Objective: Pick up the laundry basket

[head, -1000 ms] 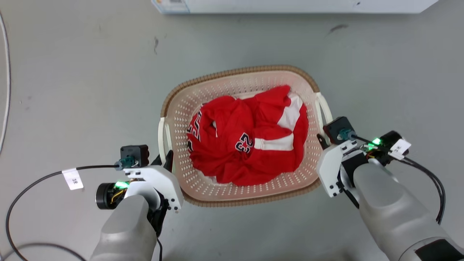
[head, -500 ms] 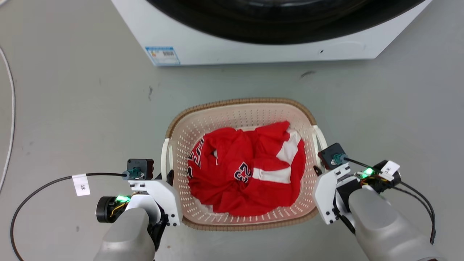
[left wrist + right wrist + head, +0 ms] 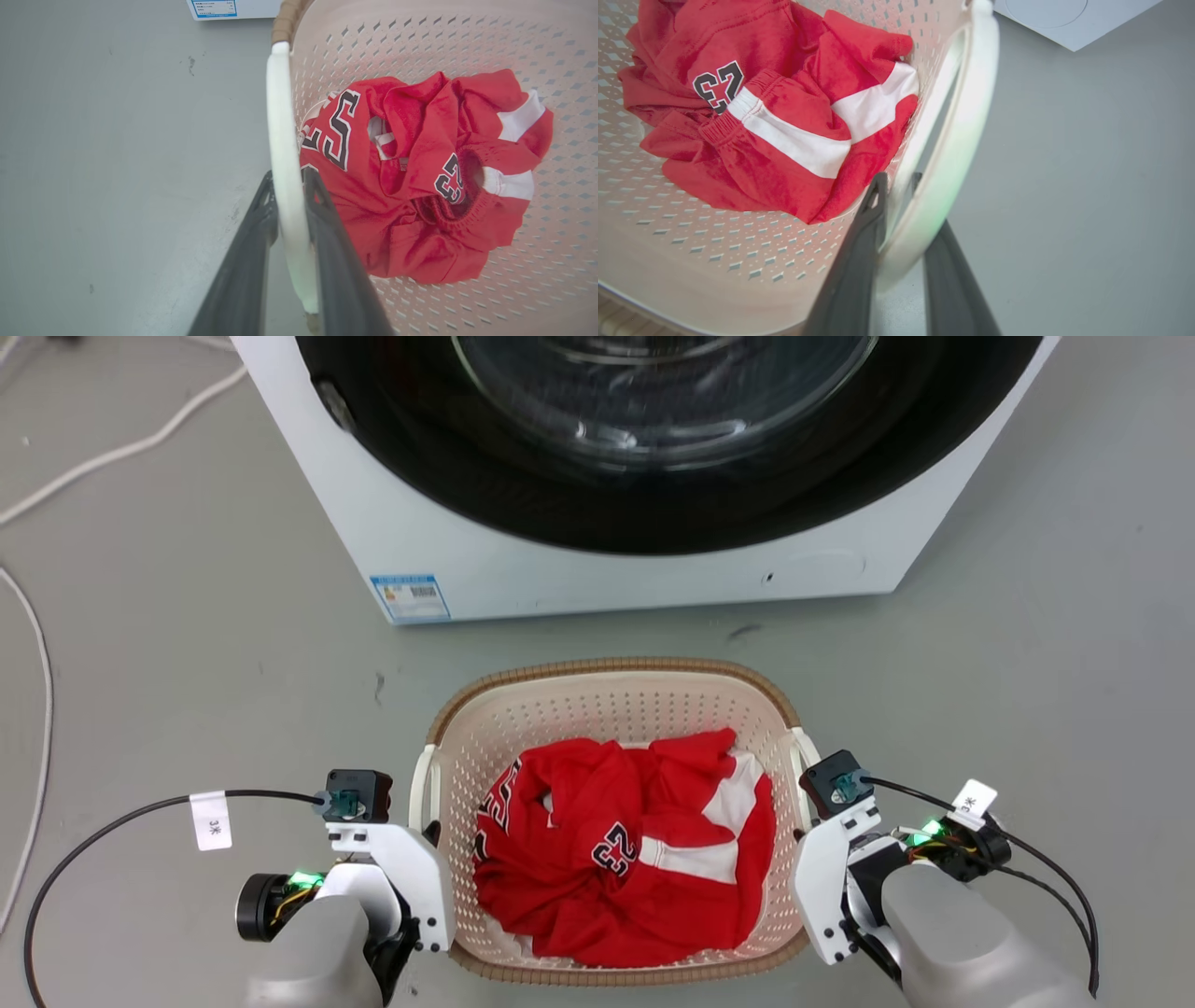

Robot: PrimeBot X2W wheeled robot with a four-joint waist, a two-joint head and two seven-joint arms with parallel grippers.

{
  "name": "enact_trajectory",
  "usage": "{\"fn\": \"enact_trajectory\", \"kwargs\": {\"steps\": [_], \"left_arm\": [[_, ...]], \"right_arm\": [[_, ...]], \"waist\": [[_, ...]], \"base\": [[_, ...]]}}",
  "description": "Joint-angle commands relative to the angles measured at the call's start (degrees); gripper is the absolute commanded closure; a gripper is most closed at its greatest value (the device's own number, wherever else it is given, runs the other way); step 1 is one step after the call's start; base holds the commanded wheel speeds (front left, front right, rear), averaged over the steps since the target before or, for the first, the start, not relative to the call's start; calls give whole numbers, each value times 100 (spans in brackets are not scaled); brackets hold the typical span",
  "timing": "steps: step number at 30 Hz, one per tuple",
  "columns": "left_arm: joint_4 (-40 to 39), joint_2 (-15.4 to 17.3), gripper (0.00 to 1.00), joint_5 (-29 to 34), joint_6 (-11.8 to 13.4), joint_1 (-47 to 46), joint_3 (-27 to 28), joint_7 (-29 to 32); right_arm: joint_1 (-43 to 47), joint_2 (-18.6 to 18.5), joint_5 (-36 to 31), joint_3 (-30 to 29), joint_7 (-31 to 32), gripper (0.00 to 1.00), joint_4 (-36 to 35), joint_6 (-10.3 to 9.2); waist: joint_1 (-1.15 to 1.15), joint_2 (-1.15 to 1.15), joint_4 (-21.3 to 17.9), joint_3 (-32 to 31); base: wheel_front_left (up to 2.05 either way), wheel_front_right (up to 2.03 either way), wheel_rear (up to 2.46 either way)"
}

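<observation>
The laundry basket (image 3: pixel 611 665), cream and perforated with a brown woven-look rim, sits in front of me with a crumpled red jersey (image 3: pixel 625 849) inside. My left gripper (image 3: pixel 431 829) is shut on the basket's white left handle (image 3: pixel 280 140); the left wrist view has that gripper (image 3: pixel 287 175) with a dark finger on each side of the bar. My right gripper (image 3: pixel 803 833) is shut on the white right handle (image 3: pixel 966 121), and in the right wrist view this gripper (image 3: pixel 899 176) has its fingers clamped around the loop. The jersey (image 3: pixel 420 172) (image 3: pixel 775 107) lies loose.
A white front-loading washer (image 3: pixel 635 569) with a dark round door stands just beyond the basket, a blue label (image 3: pixel 409 597) at its lower left corner. Pale cables (image 3: pixel 42 709) trail over the grey floor at the far left. Black cables loop from both wrists.
The head camera has moved: the washer has come into the top of the picture, while the basket and both grippers now sit lower. Both grippers keep their hold on the handles.
</observation>
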Motion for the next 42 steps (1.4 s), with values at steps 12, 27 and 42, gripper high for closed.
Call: {"fn": "enact_trajectory", "kwargs": {"steps": [12,27,42], "left_arm": [[-144,221,100,-544,-6,225,-571,493],[-229,404,100,-1169,5,552,-1135,838],[-220,478,100,-1590,5,563,-1527,878]], "right_arm": [[370,-5,737,741,499,100,-98,32],[621,-217,1597,1463,861,100,-215,32],[604,-286,2169,2005,912,100,-209,31]], "waist": [[1,0,-118,-908],[1,0,-73,-1415],[1,0,-38,-1557]], "base": [[0,0,0],[0,0,0],[0,0,0]]}}
